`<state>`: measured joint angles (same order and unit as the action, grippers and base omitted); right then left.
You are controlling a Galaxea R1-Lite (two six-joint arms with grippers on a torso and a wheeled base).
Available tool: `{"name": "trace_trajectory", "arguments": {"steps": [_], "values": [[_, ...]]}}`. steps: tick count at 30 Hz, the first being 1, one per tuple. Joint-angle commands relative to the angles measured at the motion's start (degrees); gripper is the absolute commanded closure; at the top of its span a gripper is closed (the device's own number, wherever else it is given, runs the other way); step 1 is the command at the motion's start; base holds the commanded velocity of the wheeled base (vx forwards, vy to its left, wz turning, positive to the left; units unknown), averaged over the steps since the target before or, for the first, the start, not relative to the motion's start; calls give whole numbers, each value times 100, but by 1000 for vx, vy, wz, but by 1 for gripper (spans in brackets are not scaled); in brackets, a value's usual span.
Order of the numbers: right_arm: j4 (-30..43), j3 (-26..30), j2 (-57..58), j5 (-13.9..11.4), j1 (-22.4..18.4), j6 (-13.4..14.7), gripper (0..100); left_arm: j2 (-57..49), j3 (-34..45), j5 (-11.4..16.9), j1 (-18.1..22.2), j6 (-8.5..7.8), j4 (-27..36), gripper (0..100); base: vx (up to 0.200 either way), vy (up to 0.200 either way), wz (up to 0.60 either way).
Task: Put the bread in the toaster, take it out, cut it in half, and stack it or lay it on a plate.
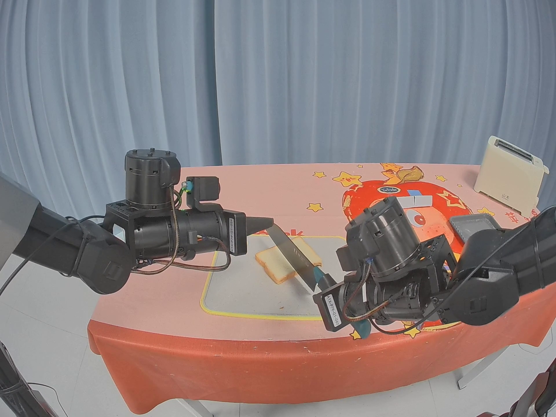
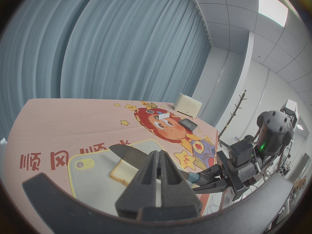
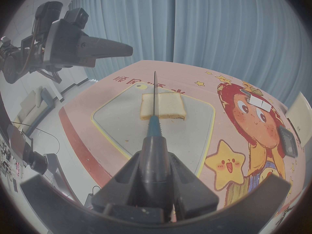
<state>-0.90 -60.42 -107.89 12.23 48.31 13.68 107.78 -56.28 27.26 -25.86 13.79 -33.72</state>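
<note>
Bread (image 1: 271,260), a single pale slice, lies flat on the grey cutting board (image 1: 243,296), directly under the knife (image 1: 295,256). The right gripper (image 1: 324,291) has its jaws clamped on the knife's teal handle, with the blade turned edge-down and running across the slice toward 11 o'clock in the head view. Whether the edge is touching the bread I cannot tell. Seen from the right wrist, the blade line falls a little to one side of the slice's middle. A good cut therefore likely needs a small sideways correction first, then a level press with a short sawing stroke instead of a straight chop, since soft bread will probably squash and drag. The left gripper (image 1: 265,223), jaws together and holding nothing, hovers above the board's far edge at about 10 o'clock from the bread, apart from it. It could pin a corner of the slice, provided it keeps away from the blade. A dark tray (image 1: 472,226) sits at 3 o'clock from the board, and the toaster (image 1: 511,175) stands at 2 o'clock near the table's edge.
</note>
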Motion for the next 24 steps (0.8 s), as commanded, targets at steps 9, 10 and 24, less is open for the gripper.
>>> {"name": "trace_trajectory", "arguments": {"steps": [9,10,24], "values": [[2,-67,-22,8,-32,21,100,77,82,-10,-16,-8,-12,100,0,0,0],[2,-67,-31,8,-41,21,100,68,91,-10,-16,-16,-12,100,0,0,0],[20,-40,-83,8,-41,21,100,68,82,-19,2,-78,-29,100,0,0,0]]}}
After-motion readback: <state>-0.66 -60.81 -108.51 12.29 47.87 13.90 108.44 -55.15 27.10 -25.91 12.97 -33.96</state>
